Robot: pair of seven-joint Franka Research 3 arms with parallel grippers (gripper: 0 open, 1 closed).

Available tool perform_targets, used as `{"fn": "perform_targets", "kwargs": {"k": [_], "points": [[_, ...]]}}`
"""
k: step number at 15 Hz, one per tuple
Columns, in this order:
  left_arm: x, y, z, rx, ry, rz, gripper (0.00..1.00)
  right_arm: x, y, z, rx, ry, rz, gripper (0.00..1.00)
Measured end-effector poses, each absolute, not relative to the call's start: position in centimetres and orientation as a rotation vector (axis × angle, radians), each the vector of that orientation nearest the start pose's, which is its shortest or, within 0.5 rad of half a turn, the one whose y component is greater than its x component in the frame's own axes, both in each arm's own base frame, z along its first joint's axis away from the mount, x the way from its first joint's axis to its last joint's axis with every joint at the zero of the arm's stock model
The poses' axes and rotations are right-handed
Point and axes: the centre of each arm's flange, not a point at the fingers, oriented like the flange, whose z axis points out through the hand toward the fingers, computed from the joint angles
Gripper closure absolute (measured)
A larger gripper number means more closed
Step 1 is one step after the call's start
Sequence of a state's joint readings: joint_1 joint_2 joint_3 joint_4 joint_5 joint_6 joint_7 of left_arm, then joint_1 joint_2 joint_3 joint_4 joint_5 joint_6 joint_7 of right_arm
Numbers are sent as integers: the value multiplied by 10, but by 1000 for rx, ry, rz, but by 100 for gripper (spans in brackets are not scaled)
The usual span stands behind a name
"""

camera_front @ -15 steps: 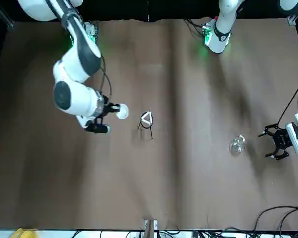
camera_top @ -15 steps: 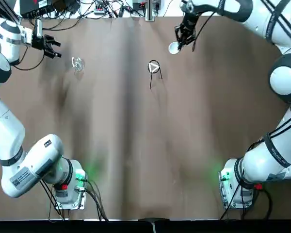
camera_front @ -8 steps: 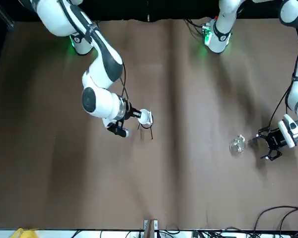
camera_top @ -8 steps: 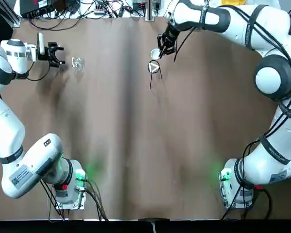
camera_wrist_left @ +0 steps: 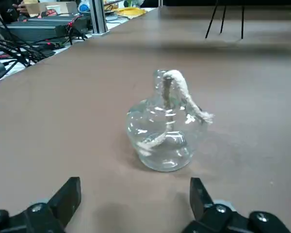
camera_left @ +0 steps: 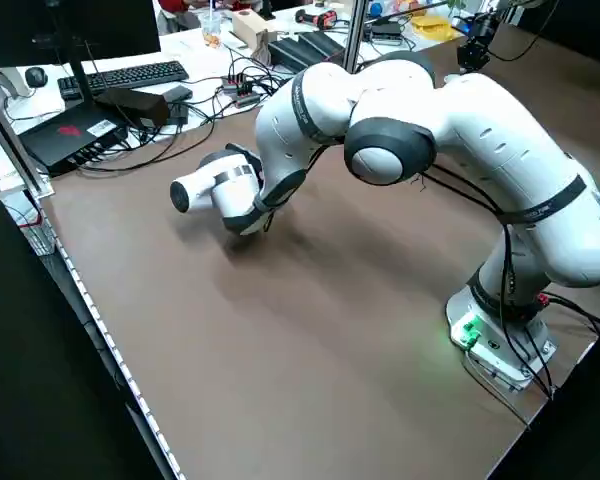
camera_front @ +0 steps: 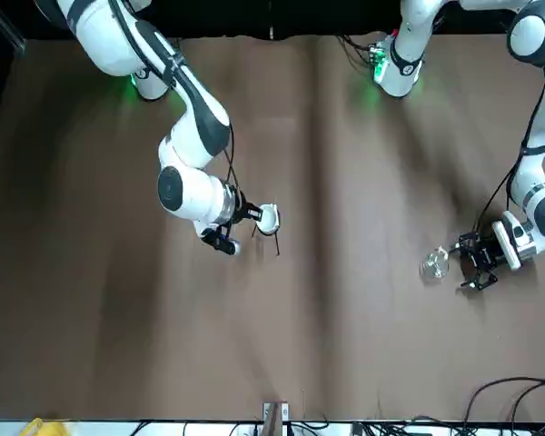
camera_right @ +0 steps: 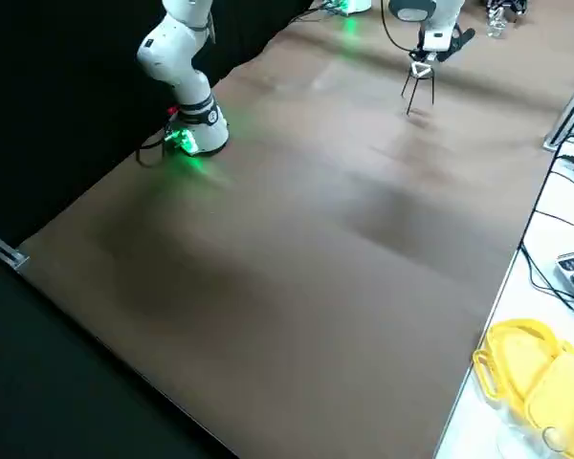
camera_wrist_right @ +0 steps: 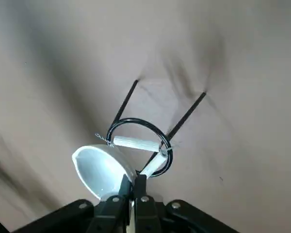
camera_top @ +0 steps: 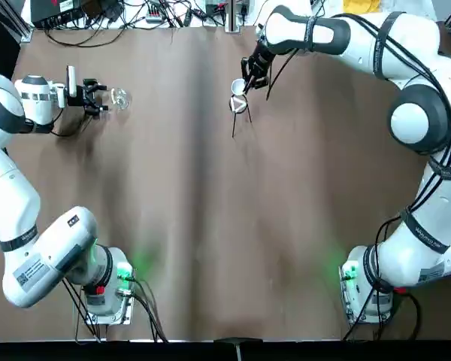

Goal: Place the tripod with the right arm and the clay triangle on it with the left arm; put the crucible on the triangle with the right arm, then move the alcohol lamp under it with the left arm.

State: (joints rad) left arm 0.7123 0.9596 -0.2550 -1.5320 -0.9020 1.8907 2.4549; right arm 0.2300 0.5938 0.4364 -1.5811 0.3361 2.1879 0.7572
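- Reaching across the brown table (camera_top: 210, 226), the right gripper (camera_wrist_right: 136, 187) has its fingers clenched on the rim of the crucible (camera_wrist_right: 101, 170), pinching the wall between them, with the cup tilted and its mouth turned away from the fingers.
- Sitting just past the fingertips, the tripod (camera_top: 237, 113) stands upright with the clay triangle (camera_wrist_right: 138, 144) lying across its ring; the crucible overlaps the ring's edge, and I cannot tell whether it touches.
- Facing the alcohol lamp (camera_wrist_left: 162, 138), the left gripper (camera_wrist_left: 133, 196) has its fingers spread wide; the lamp stands on the table just ahead of the tips, between their lines, not yet touched.
- Handling, as a judgement: the crucible looks light, stiff and brittle, and a rim pinch could let it swing; the thin-wire tripod looks easy to tip, and the triangle could slide off.
- Handling the lamp, also a judgement: smooth glass, likely slippery and breakable; take it low on the round body, clear of the loose white wick (camera_wrist_left: 182, 92).
- Standing well apart from the tripod, the lamp has bare table between; cables (camera_top: 120, 19) lie along the far edge.
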Motion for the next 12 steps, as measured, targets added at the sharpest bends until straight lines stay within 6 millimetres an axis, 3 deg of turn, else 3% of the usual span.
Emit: {"fn": "perform_targets", "kwargs": {"k": [4, 8, 12], "points": [[600, 243, 94, 1694, -1412, 1130, 1, 562, 418, 320, -2652, 455, 426, 95], [597, 230, 82, 1650, -1387, 1127, 1, 563, 415, 315, -2657, 461, 436, 95], [604, 214, 75, 1608, -1366, 1239, 1, 564, 412, 310, -2661, 470, 443, 95]]}}
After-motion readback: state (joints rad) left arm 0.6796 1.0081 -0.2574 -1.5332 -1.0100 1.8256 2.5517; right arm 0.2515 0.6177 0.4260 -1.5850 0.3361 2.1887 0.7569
